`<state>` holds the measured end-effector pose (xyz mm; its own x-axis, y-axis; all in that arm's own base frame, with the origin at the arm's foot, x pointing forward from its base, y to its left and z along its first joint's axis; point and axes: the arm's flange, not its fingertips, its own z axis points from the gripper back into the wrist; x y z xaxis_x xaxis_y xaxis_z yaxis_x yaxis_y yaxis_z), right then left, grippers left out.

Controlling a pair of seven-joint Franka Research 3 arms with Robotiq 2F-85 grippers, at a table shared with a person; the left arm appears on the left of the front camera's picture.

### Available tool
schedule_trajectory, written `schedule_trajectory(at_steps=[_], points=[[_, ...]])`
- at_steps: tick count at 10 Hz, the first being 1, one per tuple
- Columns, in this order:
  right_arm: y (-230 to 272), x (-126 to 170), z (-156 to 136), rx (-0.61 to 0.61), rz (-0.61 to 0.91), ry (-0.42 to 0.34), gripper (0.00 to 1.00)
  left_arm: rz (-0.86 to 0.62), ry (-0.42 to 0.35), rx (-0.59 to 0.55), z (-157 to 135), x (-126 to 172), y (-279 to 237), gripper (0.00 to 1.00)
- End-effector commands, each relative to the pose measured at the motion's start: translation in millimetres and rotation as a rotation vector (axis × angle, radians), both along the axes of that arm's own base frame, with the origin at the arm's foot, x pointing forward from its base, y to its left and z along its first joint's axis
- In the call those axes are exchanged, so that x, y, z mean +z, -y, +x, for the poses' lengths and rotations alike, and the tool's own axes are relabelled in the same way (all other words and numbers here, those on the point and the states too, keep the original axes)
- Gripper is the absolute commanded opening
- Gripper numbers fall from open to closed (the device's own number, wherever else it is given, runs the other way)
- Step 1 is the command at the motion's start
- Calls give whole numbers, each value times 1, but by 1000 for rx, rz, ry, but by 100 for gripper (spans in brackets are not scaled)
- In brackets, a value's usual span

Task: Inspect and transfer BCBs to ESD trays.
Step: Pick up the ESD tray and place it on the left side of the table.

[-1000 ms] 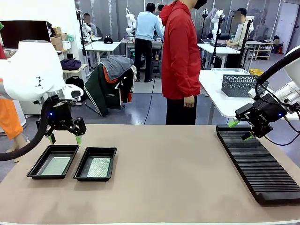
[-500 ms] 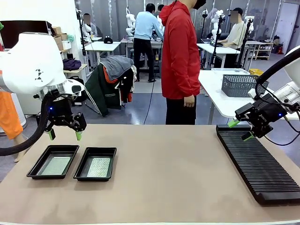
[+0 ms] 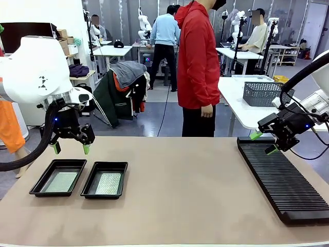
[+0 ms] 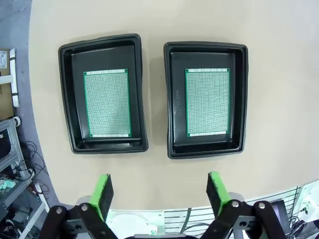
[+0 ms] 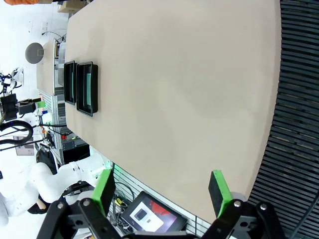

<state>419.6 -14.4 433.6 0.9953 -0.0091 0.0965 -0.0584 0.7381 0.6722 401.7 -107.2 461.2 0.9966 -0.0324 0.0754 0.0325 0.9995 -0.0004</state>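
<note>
Two black ESD trays (image 3: 58,177) (image 3: 105,180) sit side by side at the table's near left. Each holds one green-grey BCB (image 3: 60,181) (image 3: 108,183) flat on its floor. The left wrist view looks straight down on both trays (image 4: 103,93) (image 4: 207,99) and their boards (image 4: 107,103) (image 4: 208,102). My left gripper (image 3: 70,150) hangs open above the trays' far edge, with nothing between its fingers. My right gripper (image 3: 263,142) stands open and bare over the far end of the rack. The right wrist view shows the trays (image 5: 82,87) edge-on far off.
A long black ribbed rack (image 3: 281,177) lies along the table's right side. A person in a red jacket (image 3: 198,62) stands at the far edge, hands down. A grey mesh basket (image 3: 263,93) sits on a white table behind.
My left gripper rose slightly over the first half second, then held still. The right arm has not moved.
</note>
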Motion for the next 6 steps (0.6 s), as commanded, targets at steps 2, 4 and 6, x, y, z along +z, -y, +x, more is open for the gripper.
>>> schedule_trajectory(at_steps=[2,4,6], points=[[-2,0,-2,-24,1,-7,100,-2,1,3,-1,-2,-1,100],[-2,0,-2,-24,1,-7,100,-2,1,3,-1,-2,-1,100],[-2,0,-2,-24,1,-7,100,-2,1,3,-1,-2,-1,100]])
